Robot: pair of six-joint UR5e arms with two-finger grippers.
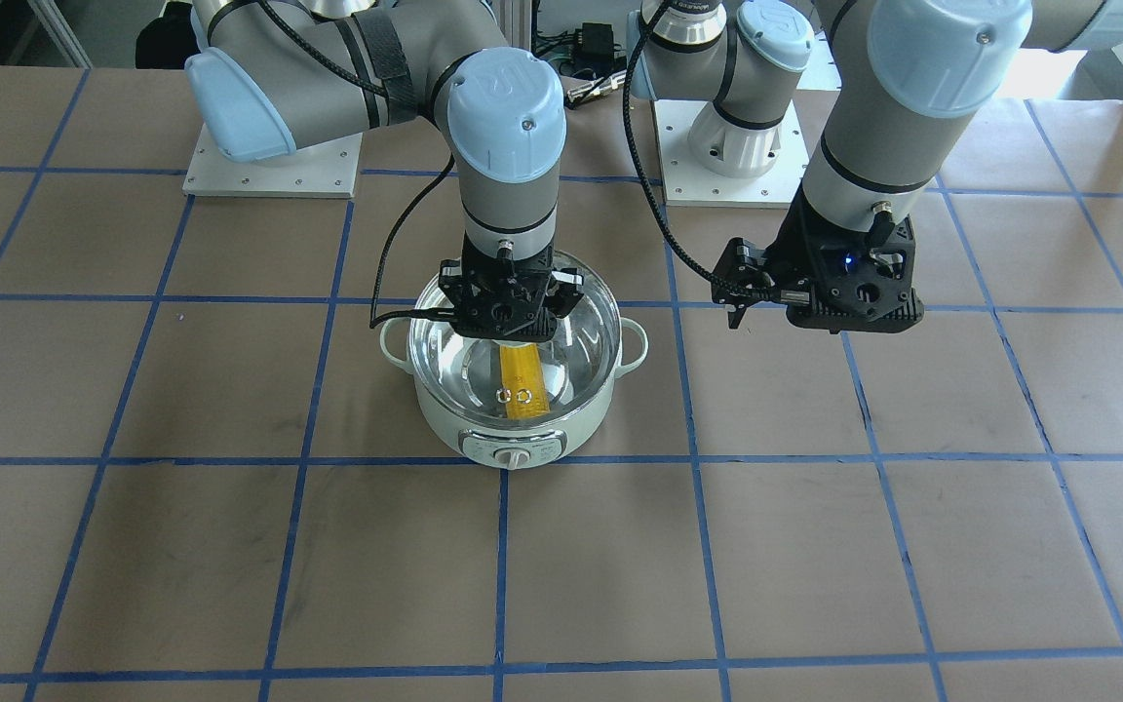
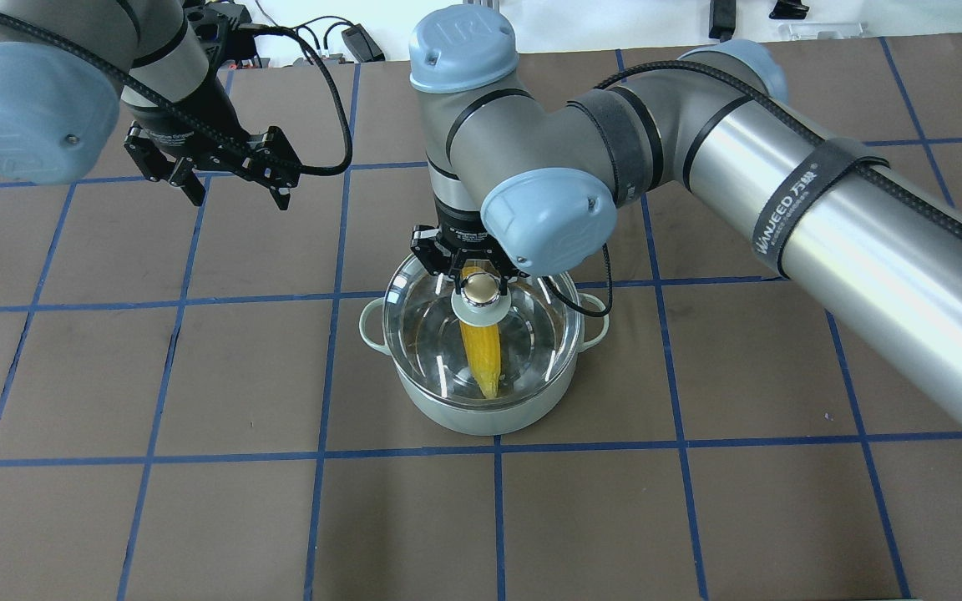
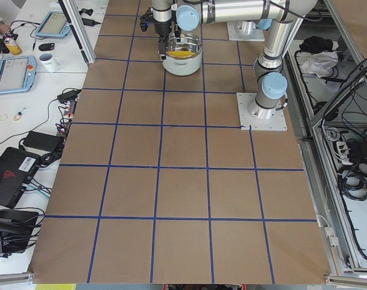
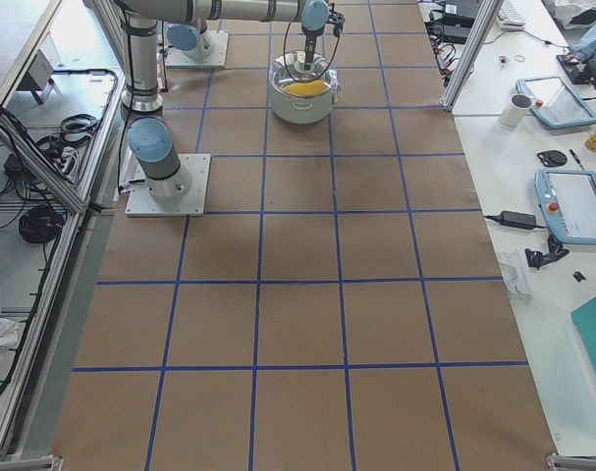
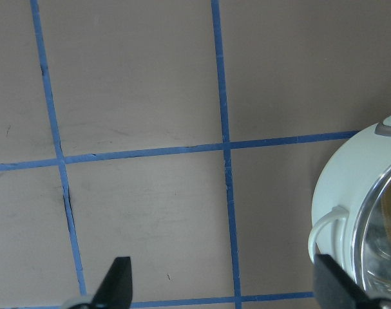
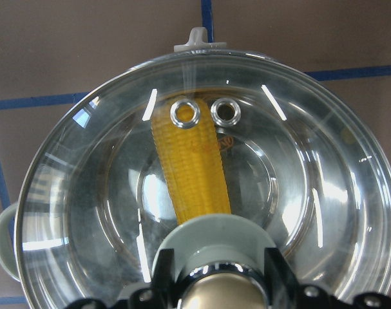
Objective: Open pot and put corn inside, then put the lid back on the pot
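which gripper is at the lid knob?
The right gripper: its fingers flank the knob of the lid, which sits on the pot. The left gripper hangs open over the table, apart from the pot.

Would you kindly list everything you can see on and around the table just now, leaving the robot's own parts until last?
pot: one, pale mint green, on the table in front of the robot.
lid: one, clear glass with a green and gold knob, sitting on the pot.
corn: one, yellow, lying inside the pot under the lid.
table: one, brown with a blue tape grid.
mug: one, white, on the side bench.
tablets: two, grey-blue, on the same bench.
base plates: two, pale metal, under the arms.
left tool: one, black, open, above bare table beside the pot.
right tool: one, black, straddling the lid's knob; grip unclear.
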